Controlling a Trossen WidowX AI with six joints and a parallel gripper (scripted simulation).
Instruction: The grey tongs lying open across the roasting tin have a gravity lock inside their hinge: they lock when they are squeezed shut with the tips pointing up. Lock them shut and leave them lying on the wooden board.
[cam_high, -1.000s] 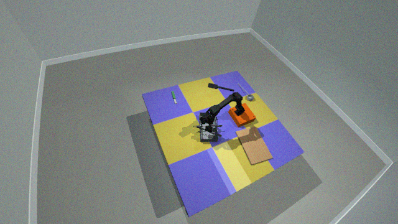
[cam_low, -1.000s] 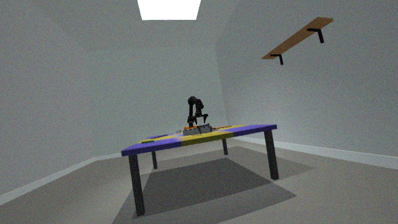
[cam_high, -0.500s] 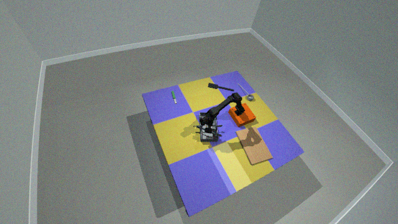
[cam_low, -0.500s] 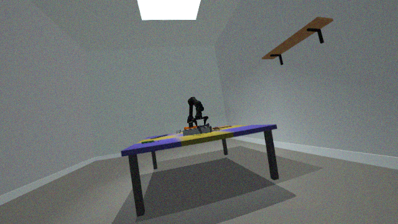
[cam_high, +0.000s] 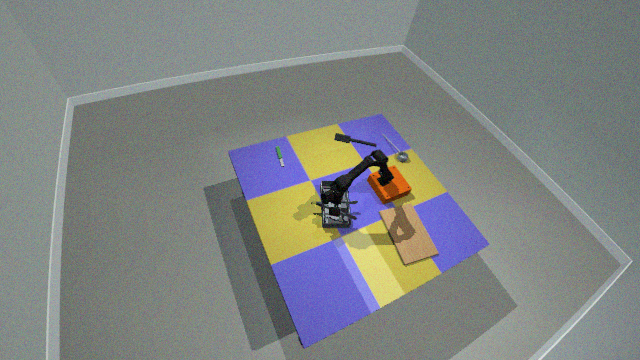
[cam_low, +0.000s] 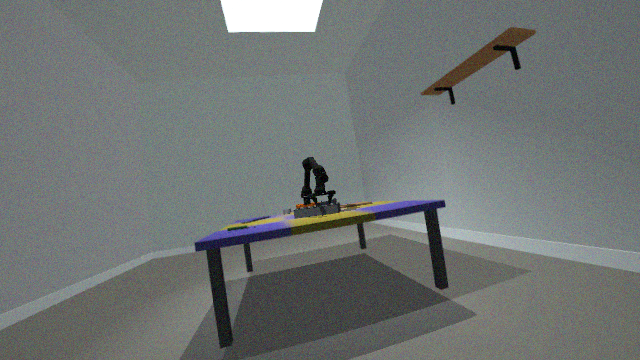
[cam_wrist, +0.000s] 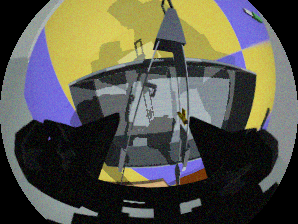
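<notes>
- The grey tongs (cam_high: 354, 202) (cam_wrist: 171, 31) lie across the roasting tin (cam_high: 336, 222) (cam_low: 306, 212) (cam_wrist: 243, 100), spanning its short way.
- Their long axis runs from the hinge, past one long rim, to the tips at the opposite side; the tips point towards the wooden board (cam_high: 409, 235) (cam_wrist: 147, 184) and the orange block (cam_high: 389, 189) (cam_wrist: 194, 177) under the arm.
- The two legs spread from the hinge in a narrow V, so the tongs are open and not shut.
- They are off the board, which lies apart from the tin on the chequered table (cam_high: 310, 295) (cam_low: 325, 227) (cam_wrist: 85, 30).
- The claw (cam_high: 335, 204) (cam_low: 318, 199) (cam_wrist: 154, 117) hangs over the tin, spread wide with the tongs' legs between its fingers.
- In the wrist view, the tongs' legs run between the two fingers, the hinge beyond them; whether either finger touches a leg, I cannot tell.
- A green-handled knife (cam_high: 280, 156) (cam_low: 238, 228) (cam_wrist: 252, 15) lies well apart from the tin.
</notes>
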